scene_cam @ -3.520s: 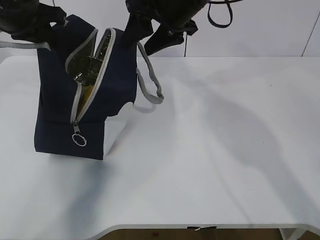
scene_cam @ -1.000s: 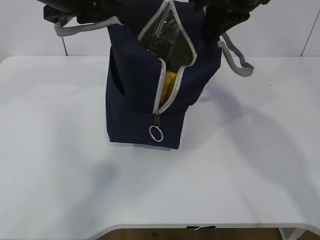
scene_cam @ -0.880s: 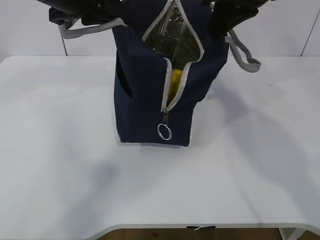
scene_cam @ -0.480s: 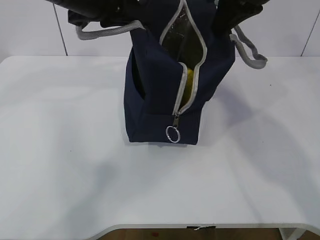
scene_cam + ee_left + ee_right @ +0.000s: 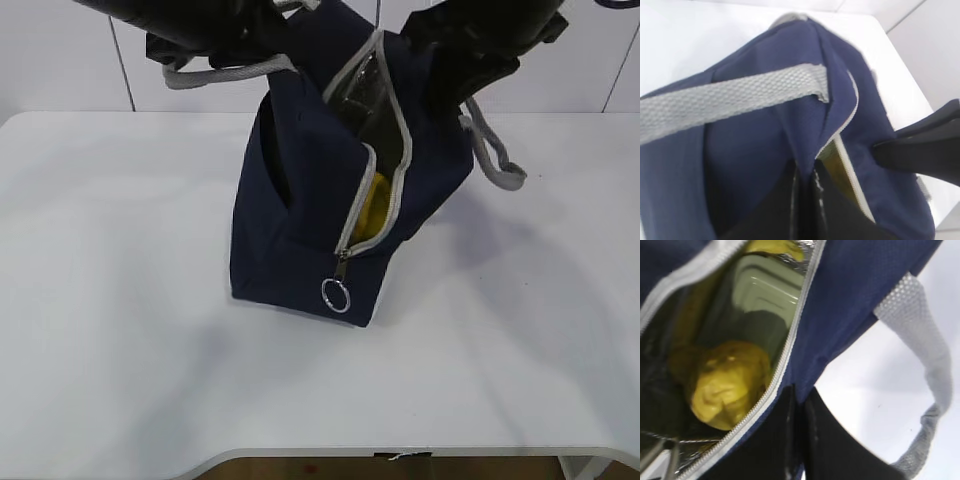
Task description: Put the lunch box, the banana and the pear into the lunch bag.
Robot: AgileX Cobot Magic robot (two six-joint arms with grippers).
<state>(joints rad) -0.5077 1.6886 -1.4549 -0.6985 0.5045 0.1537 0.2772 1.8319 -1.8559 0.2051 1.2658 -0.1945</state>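
All three items inside the unzipped lunch bag (image 5: 300, 190): lunch box (image 5: 767, 292), pear (image 5: 725, 385), banana (image 5: 771, 246); left hand (image 5: 804, 200) and right hand (image 5: 797, 430) pinching its rim; nothing left on bench (image 5: 120, 330).

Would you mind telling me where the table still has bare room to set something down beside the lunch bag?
The table is bare left of the lunch bag, along the front edge, and across the right half past its grey handle. The crowded spot is the bag top, pinched by the left gripper and right gripper.
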